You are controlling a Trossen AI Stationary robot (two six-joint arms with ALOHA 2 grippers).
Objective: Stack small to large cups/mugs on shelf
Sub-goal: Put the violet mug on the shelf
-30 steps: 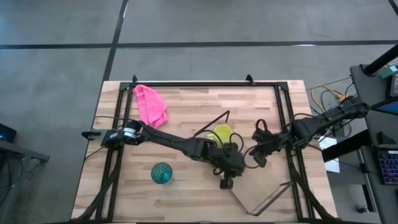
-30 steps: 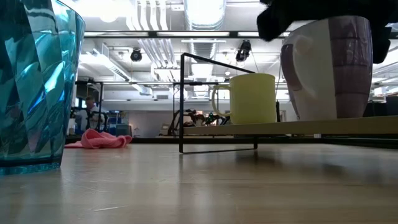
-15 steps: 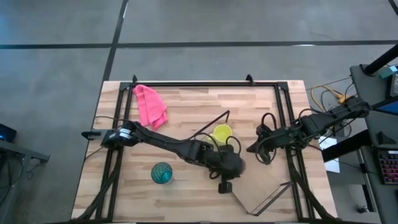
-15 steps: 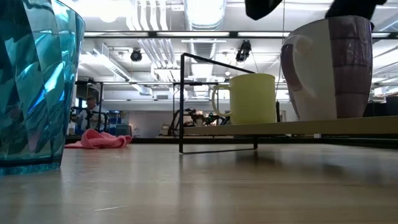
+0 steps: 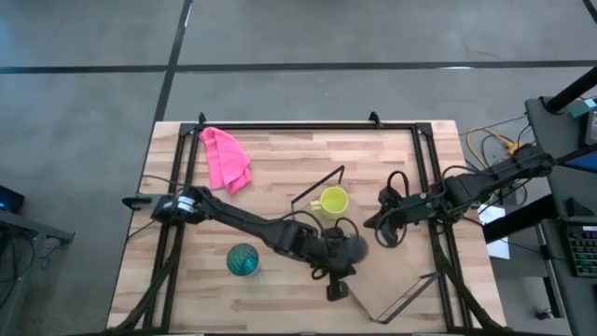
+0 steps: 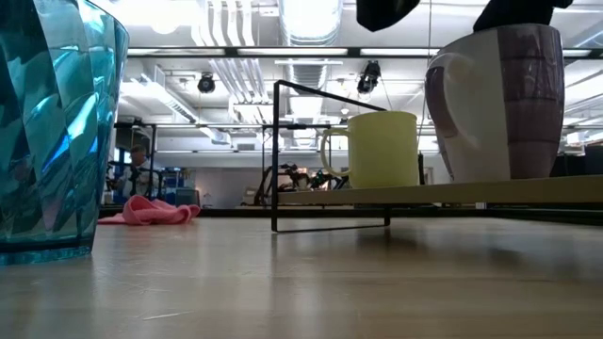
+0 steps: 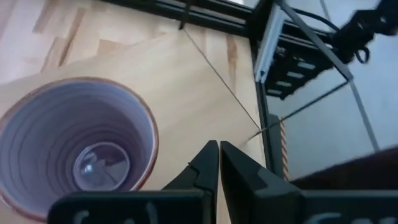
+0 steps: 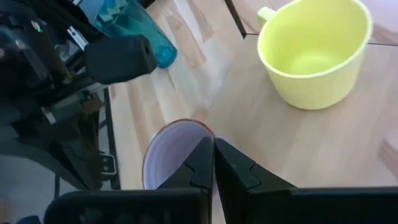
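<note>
On the slatted tabletop [image 5: 280,159], the shelf [image 5: 373,280] runs toward five o'clock, carrying the yellow mug [image 5: 332,201] and, beside it, the purple mug [image 6: 499,104]. The left gripper [image 7: 219,163] hovers over the purple mug, fingers pressed together on nothing. The right gripper [image 8: 212,158] at three o'clock is likewise closed and empty; the teal cup [image 5: 242,259] stands at seven o'clock.

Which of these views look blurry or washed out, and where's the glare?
Low view: the teal cup looms close and soft, bright ceiling lights glare behind, and the yellow mug and purple mug on the shelf look sharper. Left wrist view: purple mug soft, far corner washed out. Right wrist view: slightly blurred throughout. High view: evenly lit.
</note>
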